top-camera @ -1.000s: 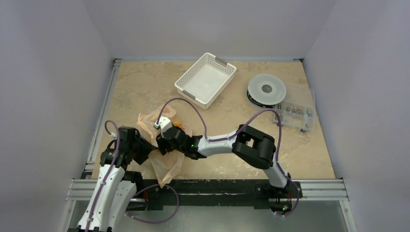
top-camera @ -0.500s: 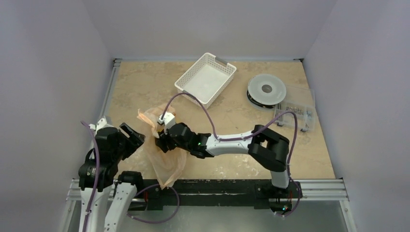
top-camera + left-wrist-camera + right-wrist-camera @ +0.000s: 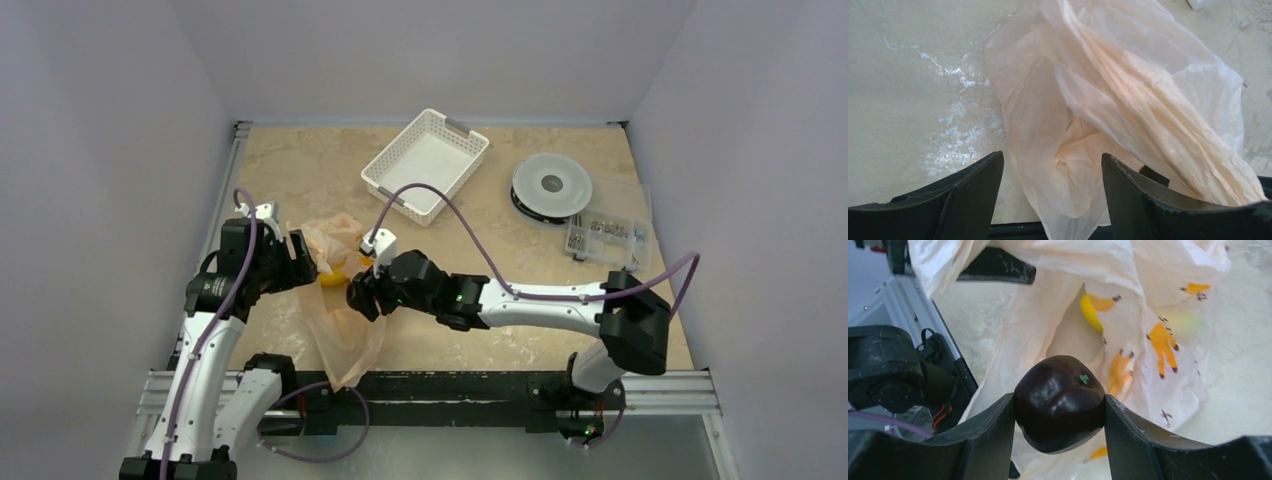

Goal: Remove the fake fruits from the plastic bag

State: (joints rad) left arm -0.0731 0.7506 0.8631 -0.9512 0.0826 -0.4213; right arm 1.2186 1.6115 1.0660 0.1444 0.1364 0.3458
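Observation:
The pale-orange plastic bag [image 3: 345,325] lies crumpled at the near left of the table and hangs over the front edge. My right gripper [image 3: 361,299] is shut on a dark brown-maroon fruit [image 3: 1058,390] and holds it just outside the bag's mouth [image 3: 1148,285]. A yellow fruit [image 3: 1089,313] lies inside the bag and shows in the top view [image 3: 333,277]. No red-orange fruit is in sight. My left gripper [image 3: 304,262] is open at the bag's upper left. In the left wrist view its fingers [image 3: 973,195] stand wide apart around loose bag film [image 3: 1128,100].
A white perforated basket [image 3: 391,183] stands at the back middle. A grey spool [image 3: 551,186] and a clear box of small parts [image 3: 607,236] are at the back right. A metal rail [image 3: 450,392] runs along the front edge.
My left arm swung out to the left, then came in at the bag's upper left. My right gripper drew back to the right with the dark fruit.

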